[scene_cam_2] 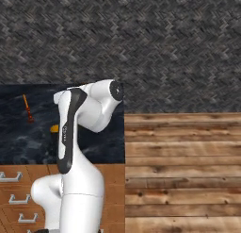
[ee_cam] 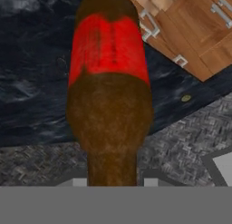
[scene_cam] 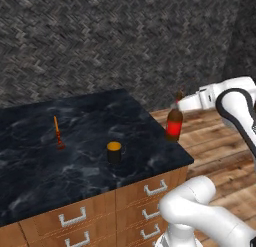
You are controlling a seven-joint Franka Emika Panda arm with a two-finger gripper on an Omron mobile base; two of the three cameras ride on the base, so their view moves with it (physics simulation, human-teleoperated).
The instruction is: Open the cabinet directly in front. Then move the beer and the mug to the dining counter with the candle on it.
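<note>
Pincer [scene_cam: 178, 97] with beer [scene_cam: 174, 124] above dining counter [scene_cam: 30, 171]

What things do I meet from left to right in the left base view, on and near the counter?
candle → mug → beer → gripper

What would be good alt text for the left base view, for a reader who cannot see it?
The tool holds the beer by its neck above the right edge of the dining counter. On the black stone top stand the mug and, further left, the candle.
</note>
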